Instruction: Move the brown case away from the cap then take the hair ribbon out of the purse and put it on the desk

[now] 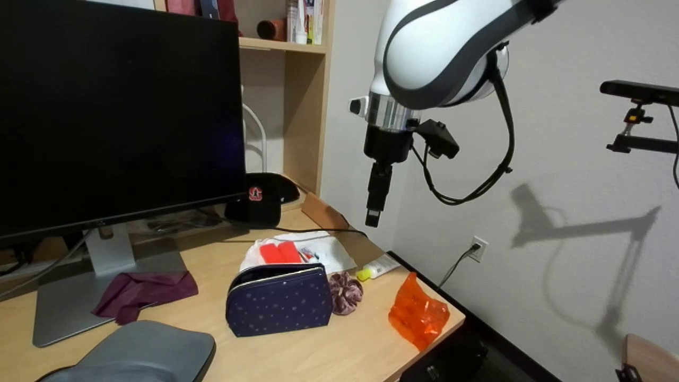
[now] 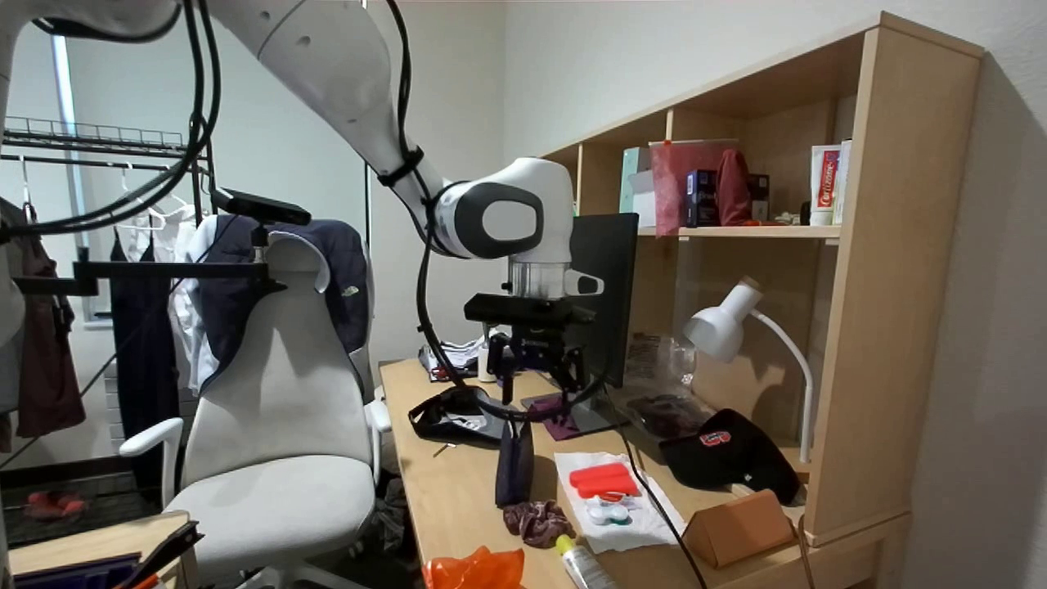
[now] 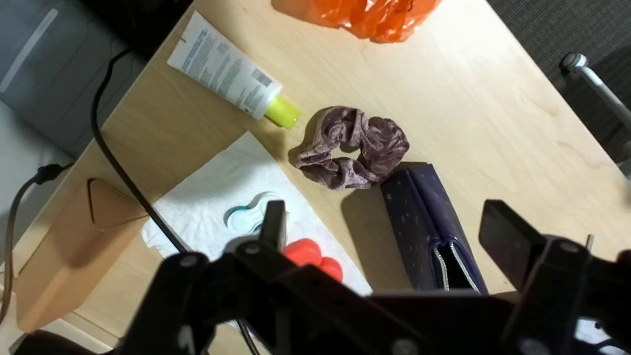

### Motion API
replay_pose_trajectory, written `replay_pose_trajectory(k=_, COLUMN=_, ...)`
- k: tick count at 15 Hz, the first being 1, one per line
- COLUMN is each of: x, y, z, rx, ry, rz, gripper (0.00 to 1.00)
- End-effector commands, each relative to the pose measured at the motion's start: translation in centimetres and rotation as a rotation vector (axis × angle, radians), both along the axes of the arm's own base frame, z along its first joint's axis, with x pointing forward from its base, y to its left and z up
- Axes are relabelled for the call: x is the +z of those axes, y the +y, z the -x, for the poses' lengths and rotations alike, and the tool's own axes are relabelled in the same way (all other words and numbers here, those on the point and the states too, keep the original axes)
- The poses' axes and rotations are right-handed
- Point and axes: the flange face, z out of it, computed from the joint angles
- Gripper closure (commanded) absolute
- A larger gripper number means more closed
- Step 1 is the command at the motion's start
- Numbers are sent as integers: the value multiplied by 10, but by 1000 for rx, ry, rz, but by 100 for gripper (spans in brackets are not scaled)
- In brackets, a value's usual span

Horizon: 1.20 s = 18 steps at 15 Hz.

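Note:
The brown case is a triangular prism near the desk's back edge, beside the black cap; I cannot tell if they touch. Both also show in an exterior view, case and cap. The wrist view shows the case at lower left. The navy starred purse stands upright, unzipped. The mauve hair ribbon, a scrunchie, lies on the desk beside the purse's end; it also shows in the wrist view. My gripper is open and empty, above the desk, over the purse area.
A white paper holds red pieces and a lens case. A yellow-capped tube and an orange bag lie near the desk's end. A black cable crosses the desk. The monitor, purple cloth and lamp stand around.

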Motion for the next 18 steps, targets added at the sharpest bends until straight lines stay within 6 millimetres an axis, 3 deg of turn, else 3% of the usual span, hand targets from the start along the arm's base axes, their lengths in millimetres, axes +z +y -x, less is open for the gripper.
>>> replay_pose_trajectory(k=1, x=24, y=-21, z=13, rx=-121, ry=41, rz=-46, gripper=0)
replay_pose_trajectory(k=8, x=34, y=-63, z=18, rx=-396, ry=86, rz=-72, gripper=0)
replay_pose_trajectory(k=14, x=33, y=-71, z=21, rx=-659, ry=64, rz=-50, gripper=0)
replay_pose_trajectory(k=15, x=28, y=-72, z=15, rx=-586, ry=83, rz=-52, gripper=0)
replay_pose_trajectory(k=18, x=29, y=-72, z=16, rx=-634, ry=84, rz=-51, gripper=0)
